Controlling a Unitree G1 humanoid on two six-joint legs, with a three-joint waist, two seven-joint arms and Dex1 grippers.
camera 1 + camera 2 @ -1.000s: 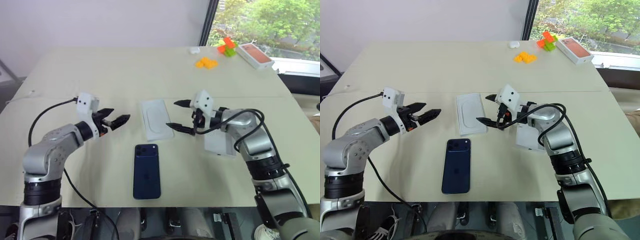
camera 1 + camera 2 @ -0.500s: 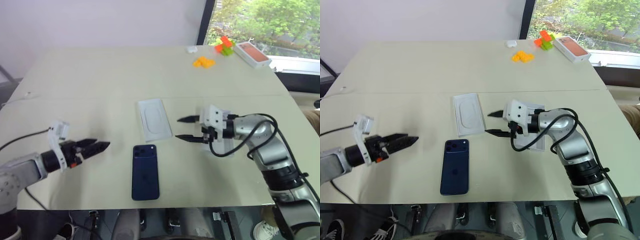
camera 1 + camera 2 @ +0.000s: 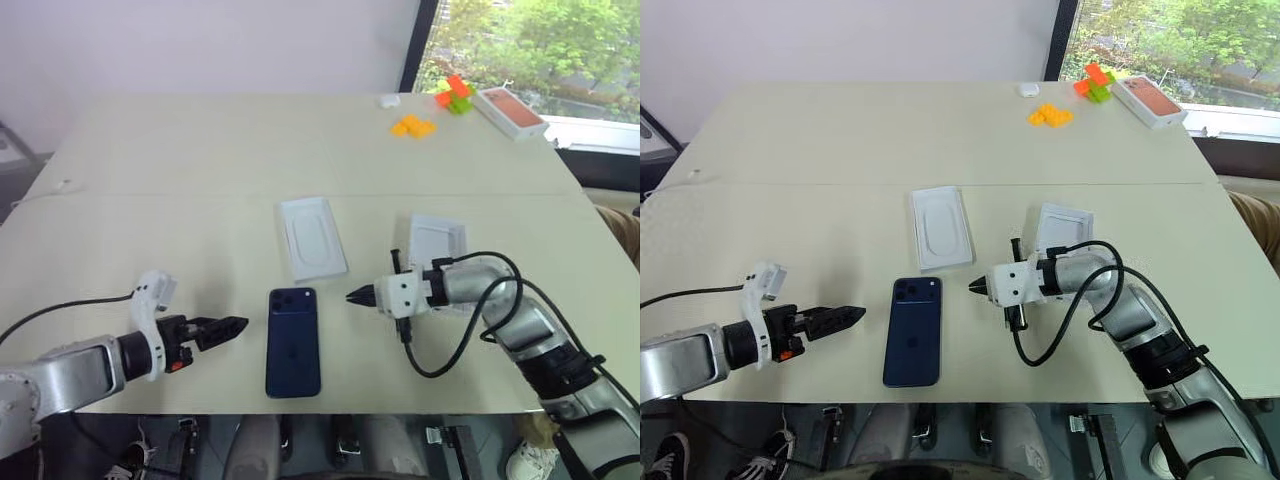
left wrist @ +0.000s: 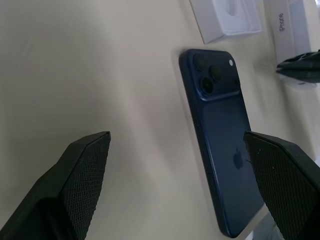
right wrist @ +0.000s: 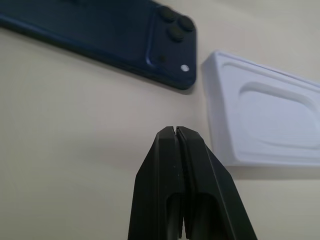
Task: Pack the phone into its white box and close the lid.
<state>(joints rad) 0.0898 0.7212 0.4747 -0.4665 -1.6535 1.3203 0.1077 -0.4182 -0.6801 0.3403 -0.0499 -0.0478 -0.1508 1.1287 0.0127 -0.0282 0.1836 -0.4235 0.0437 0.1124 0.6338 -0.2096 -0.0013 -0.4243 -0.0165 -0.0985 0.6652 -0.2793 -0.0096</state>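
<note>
The phone (image 3: 293,342) lies camera side up on the desk (image 3: 200,150), near its front edge, between the two grippers. The left gripper (image 3: 222,329) hovers just beside the phone's left edge, jaws fully apart and empty, apparently lined up for a side grasp. The right gripper (image 3: 358,296) points at the phone's right edge, jaws pressed together and empty, probably to nudge or brace it. The white box's base lies just beyond the phone. The white box's lid lies hollow side up behind the right gripper.
</note>
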